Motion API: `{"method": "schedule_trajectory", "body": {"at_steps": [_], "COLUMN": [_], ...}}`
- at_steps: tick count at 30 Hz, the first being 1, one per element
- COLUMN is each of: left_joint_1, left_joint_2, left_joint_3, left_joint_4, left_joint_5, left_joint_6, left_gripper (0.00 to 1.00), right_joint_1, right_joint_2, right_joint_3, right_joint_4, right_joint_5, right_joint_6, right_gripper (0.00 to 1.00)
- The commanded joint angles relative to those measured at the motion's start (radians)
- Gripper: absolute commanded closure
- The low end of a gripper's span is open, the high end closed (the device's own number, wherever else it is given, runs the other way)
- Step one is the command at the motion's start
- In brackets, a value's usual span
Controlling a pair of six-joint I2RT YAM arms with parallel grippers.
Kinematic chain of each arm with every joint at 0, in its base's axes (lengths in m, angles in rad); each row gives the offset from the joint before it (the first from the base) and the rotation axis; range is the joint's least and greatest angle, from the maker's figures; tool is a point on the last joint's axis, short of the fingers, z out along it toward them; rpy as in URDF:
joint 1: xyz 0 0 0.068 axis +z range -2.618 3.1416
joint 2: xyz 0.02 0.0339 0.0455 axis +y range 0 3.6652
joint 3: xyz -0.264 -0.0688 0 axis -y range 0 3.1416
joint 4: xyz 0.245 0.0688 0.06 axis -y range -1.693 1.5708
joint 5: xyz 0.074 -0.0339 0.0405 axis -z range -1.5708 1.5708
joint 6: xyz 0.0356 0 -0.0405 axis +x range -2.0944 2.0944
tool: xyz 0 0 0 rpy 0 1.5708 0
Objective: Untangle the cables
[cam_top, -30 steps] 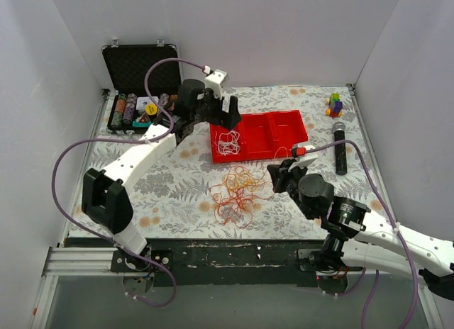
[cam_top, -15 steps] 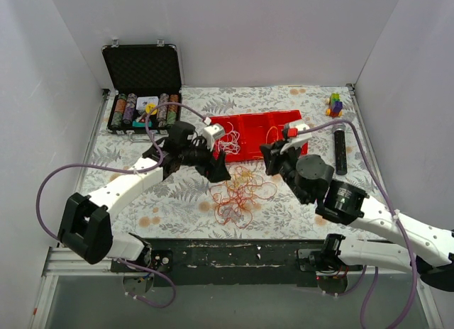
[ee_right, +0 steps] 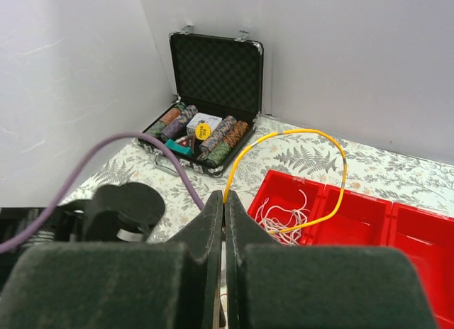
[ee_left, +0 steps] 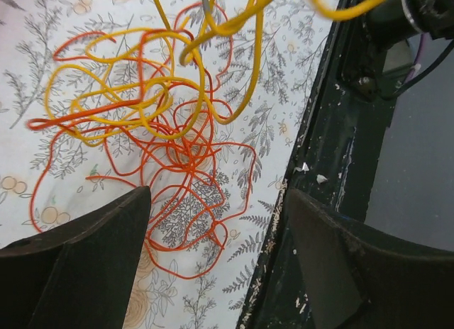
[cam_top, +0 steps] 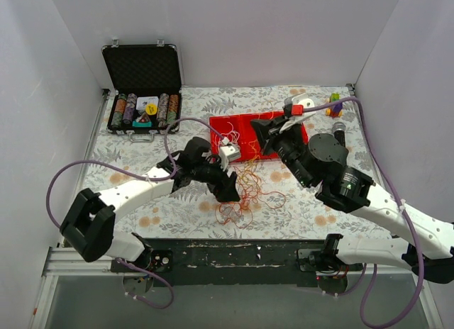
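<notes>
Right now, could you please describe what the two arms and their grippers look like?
The left arm and right arm have white shells between bulky black joints. A thin purple cable loops along each; a red plug sits at the right wrist. The left gripper and right gripper carry broad matte-black fingers.

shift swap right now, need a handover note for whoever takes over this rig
Left pincer: open, holding nothing, over the red and yellow tangle near the front edge of the table.
Right pincer: shut on a yellow cable, lifted over the red tray.
Done: white cable lies in the tray's left compartment.
To do: red and yellow cables are tangled together; pull them apart.
</notes>
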Motion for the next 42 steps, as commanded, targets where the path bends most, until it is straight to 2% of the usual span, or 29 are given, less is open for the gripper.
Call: {"method": "schedule_trajectory", "body": {"at_steps": [1, 3, 4, 7, 8, 16, 21, 31, 34, 36, 37, 38, 40, 42], "left_joint_1": [-0.046, -0.058, -0.069, -0.095, -0.098, -0.095, -0.092, 0.085, 0.120, 0.122, 0.120, 0.120, 0.119, 0.108], "left_joint_2": [0.089, 0.124, 0.138, 0.173, 0.176, 0.060, -0.017, -0.116, -0.170, -0.199, -0.213, -0.231, -0.262, -0.253], "left_joint_3": [-0.012, 0.003, 0.009, 0.021, 0.017, -0.097, -0.204, -0.166, -0.119, -0.051, -0.028, -0.017, -0.015, -0.022], "left_joint_4": [0.073, 0.084, 0.087, 0.089, 0.089, 0.027, 0.015, -0.072, -0.076, -0.056, -0.022, 0.019, 0.123, 0.199], "left_joint_5": [-0.085, -0.082, -0.076, -0.088, -0.100, -0.234, -0.363, -0.308, -0.211, -0.106, -0.054, -0.012, 0.088, 0.155], "left_joint_6": [0.020, 0.034, 0.043, 0.087, 0.098, 0.166, 0.221, 0.227, 0.163, 0.128, 0.111, 0.094, 0.088, 0.123], "left_gripper": [0.25, 0.33, 0.42, 0.90, 1.00, 1.00, 1.00, 1.00, 1.00, 0.71, 0.46, 0.30, 0.02, 0.02], "right_joint_1": [0.004, 0.004, 0.004, 0.004, 0.004, 0.004, 0.004, 0.004, 0.004, 0.004, 0.004, 0.004, 0.004, 0.004], "right_joint_2": [-0.001, 0.005, 0.008, 0.010, 0.008, -0.013, -0.019, -0.009, 0.020, 0.040, 0.051, 0.060, 0.085, 0.106], "right_joint_3": [0.095, 0.124, 0.139, 0.175, 0.188, 0.303, 0.354, 0.411, 0.445, 0.454, 0.455, 0.460, 0.478, 0.500], "right_joint_4": [0.023, 0.007, 0.001, 0.000, 0.000, 0.027, 0.035, 0.007, -0.032, -0.053, -0.056, -0.057, -0.071, -0.074], "right_joint_5": [-0.019, -0.023, -0.023, -0.010, -0.001, 0.105, 0.127, 0.119, 0.079, 0.047, 0.026, 0.004, -0.043, -0.083], "right_joint_6": [-0.011, -0.011, -0.015, -0.033, -0.047, -0.217, -0.261, -0.260, -0.223, -0.197, -0.182, -0.167, -0.136, -0.120], "right_gripper": [0.99, 0.99, 0.99, 0.99, 0.99, 0.99, 0.99, 0.99, 0.99, 0.99, 0.99, 0.99, 0.99, 0.99]}}
